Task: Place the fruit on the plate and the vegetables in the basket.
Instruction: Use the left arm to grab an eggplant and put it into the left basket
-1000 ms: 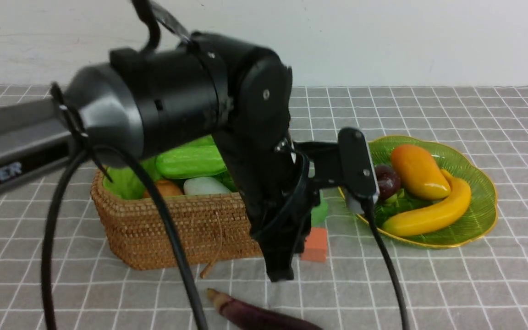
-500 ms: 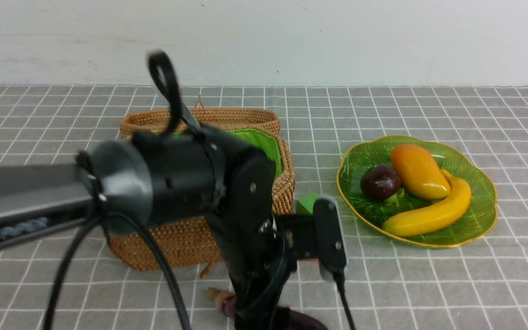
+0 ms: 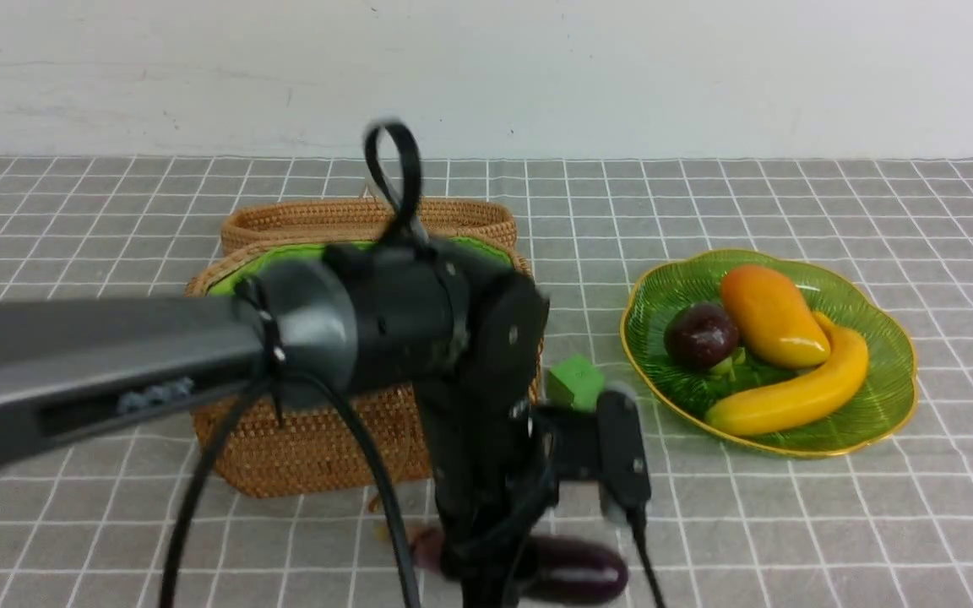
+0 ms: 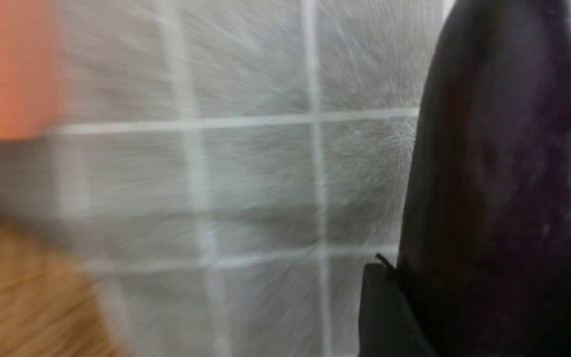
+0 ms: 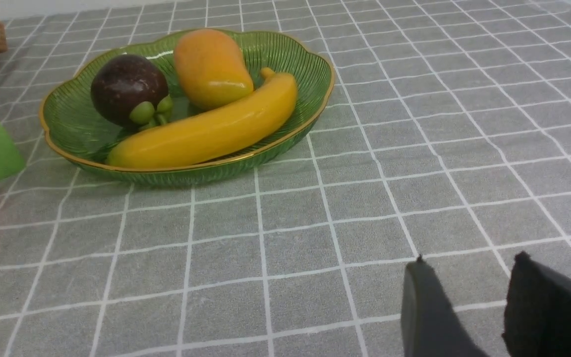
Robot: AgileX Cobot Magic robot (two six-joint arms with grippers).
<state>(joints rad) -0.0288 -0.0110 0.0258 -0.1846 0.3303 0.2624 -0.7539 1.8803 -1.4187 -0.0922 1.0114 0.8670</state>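
My left gripper (image 3: 491, 584) is low at the near edge of the table, in front of the basket (image 3: 301, 456), shut on the dark purple eggplant (image 3: 575, 570). In the left wrist view the eggplant (image 4: 503, 173) fills the space beside one finger (image 4: 384, 307); the other finger is hidden. My arm hides what is in the basket. The green plate (image 3: 883, 405) at the right holds the mango (image 3: 769, 314), the mangosteen (image 3: 699, 335) and the banana (image 3: 799, 390). My right gripper (image 5: 471, 258) is open and empty over bare cloth, near the plate (image 5: 310, 111).
A green cube (image 3: 575, 382) lies between the basket and the plate. An orange cube (image 4: 8, 64) shows near the basket's corner. A shallow woven lid (image 3: 368, 215) stands behind the basket. A grey checked cloth (image 3: 790, 523) covers the table.
My left arm has swung down in front of the basket onto the eggplant. The eggplant has shifted right and turned, and its round end now shows.
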